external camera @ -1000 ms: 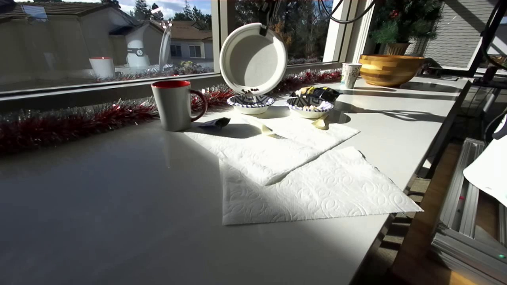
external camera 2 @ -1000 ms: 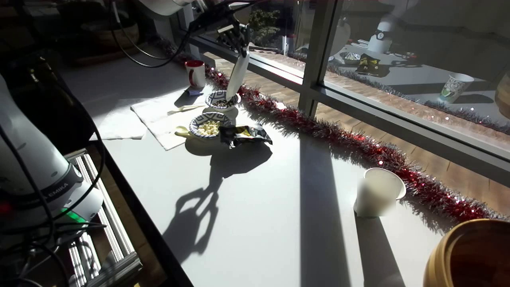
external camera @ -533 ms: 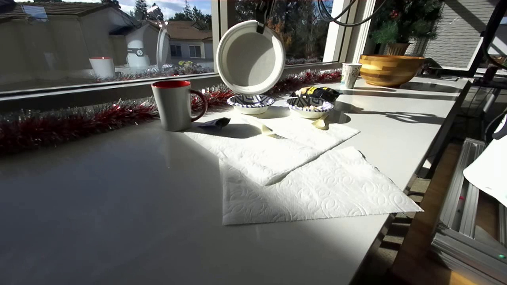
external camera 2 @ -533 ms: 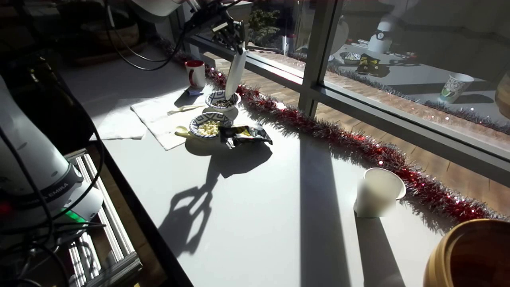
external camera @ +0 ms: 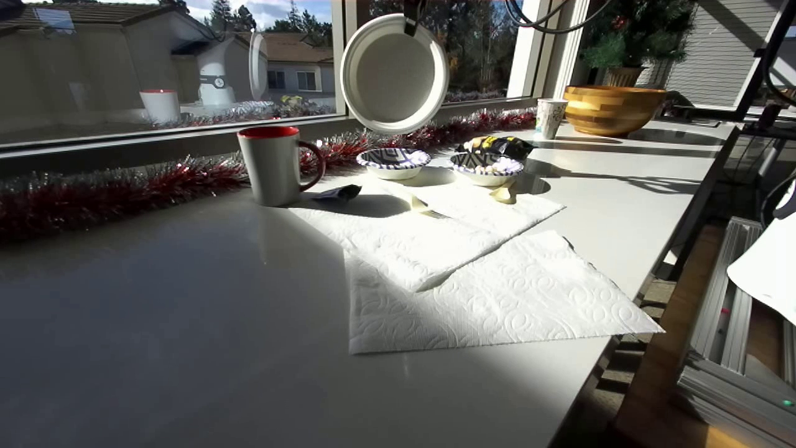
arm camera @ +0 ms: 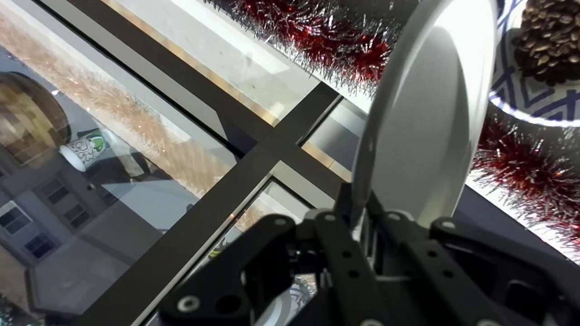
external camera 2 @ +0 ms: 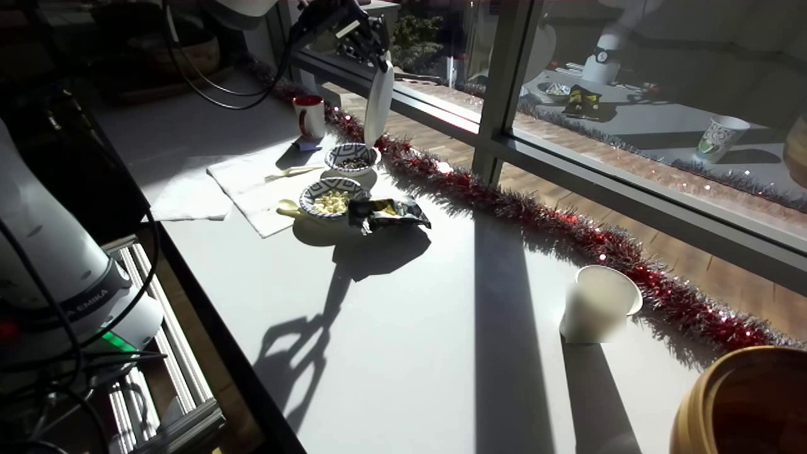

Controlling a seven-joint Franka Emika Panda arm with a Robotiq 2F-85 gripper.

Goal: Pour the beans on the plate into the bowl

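Plate (external camera: 393,74) hung near-upright above the edge of bowl (external camera: 393,172) in an exterior view, contents hidden; a slip of the rim grip could have dropped it and tipped the bowl. In an exterior view, beans (external camera 2: 353,163) showed inside. Wrist view showed them clearest, plus gripper (arm camera: 360,206) clamped on plate rim, face bare.

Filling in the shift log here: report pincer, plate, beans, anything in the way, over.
Pincer clamped on plate. Plate near vertical, apart from bowl. Beans in bowl, none visible on plate. Possible snag: tinsel beside bowl.
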